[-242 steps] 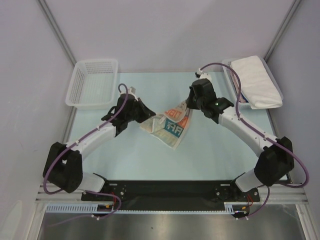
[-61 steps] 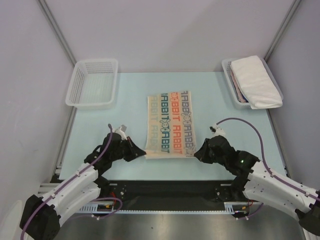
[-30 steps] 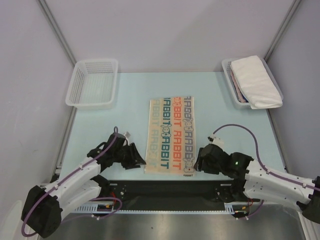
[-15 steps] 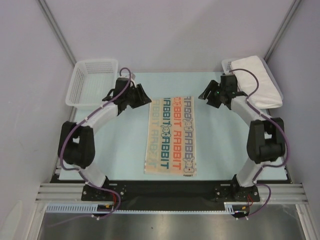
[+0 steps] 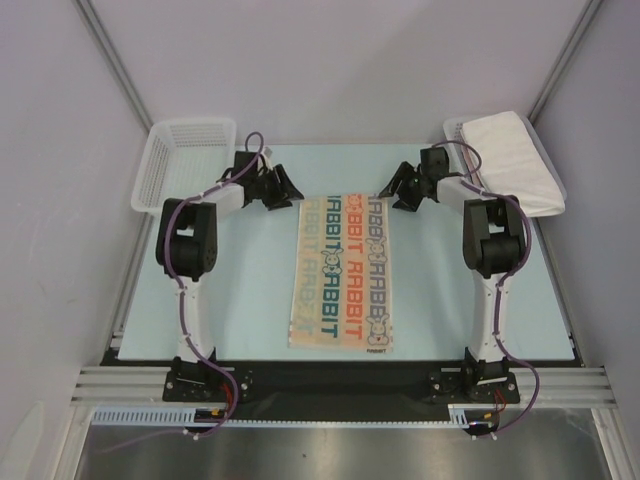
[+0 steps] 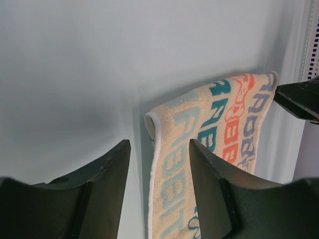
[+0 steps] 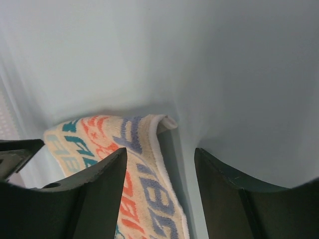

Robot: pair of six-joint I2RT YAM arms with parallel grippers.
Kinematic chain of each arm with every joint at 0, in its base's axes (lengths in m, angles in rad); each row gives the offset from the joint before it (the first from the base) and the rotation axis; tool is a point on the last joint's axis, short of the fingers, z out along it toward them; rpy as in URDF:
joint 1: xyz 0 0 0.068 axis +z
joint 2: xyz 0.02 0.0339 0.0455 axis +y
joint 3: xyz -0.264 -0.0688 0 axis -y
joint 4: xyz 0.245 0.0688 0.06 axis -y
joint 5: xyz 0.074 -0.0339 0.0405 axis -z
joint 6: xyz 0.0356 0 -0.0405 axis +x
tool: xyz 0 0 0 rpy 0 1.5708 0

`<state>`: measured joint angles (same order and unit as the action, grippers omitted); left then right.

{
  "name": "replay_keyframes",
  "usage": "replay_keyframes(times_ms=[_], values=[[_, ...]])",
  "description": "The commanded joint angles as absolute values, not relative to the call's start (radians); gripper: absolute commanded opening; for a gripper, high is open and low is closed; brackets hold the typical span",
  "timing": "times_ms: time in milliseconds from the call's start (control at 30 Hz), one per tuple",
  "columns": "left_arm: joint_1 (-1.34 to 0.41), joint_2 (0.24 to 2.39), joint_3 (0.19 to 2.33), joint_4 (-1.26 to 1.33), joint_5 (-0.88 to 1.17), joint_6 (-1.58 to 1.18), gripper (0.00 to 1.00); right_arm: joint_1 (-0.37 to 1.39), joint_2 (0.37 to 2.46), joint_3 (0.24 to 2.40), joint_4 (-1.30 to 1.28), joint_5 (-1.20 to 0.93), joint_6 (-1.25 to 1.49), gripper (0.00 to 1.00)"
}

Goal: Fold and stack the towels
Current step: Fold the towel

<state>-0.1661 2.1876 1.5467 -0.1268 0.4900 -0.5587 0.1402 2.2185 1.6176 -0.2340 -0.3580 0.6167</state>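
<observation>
The cream towel (image 5: 340, 270) with colourful RABBIT lettering lies spread flat along the middle of the table. My left gripper (image 5: 290, 196) is at its far left corner, open. In the left wrist view that raised corner (image 6: 199, 129) sits between the spread fingers (image 6: 107, 174) of the left gripper (image 6: 159, 147). My right gripper (image 5: 390, 196) is at the far right corner, also open. The right wrist view has the curled corner (image 7: 144, 129) lying between the tips of the right gripper (image 7: 160, 153). A folded white towel (image 5: 510, 160) rests in the right basket (image 5: 452, 130).
A white mesh basket (image 5: 190, 170) stands at the far left with nothing in it. Both arms stretch from the near edge up the table's sides. Grey walls and metal posts close in the back and sides.
Both grippers have let go of the towel's near edge and travelled to the far end. Over the last half second they closed in on its far corners. The towel lies still.
</observation>
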Motion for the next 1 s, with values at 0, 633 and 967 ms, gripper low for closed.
replay_keyframes(times_ms=[0, 633, 967], values=[[-0.160, 2.207, 1.598, -0.052, 0.595, -0.606, 0.57, 0.141, 2.233, 1.672, -0.222, -0.393, 0.629, 0.62], [-0.161, 2.299, 1.551, 0.199, 0.725, -0.788, 0.44, 0.138, 2.324, 1.750, -0.212, -0.440, 0.716, 0.40], [-0.146, 2.234, 1.562, 0.063, 0.585, -0.733, 0.47, 0.137, 2.353, 1.829, -0.255, -0.440, 0.704, 0.10]])
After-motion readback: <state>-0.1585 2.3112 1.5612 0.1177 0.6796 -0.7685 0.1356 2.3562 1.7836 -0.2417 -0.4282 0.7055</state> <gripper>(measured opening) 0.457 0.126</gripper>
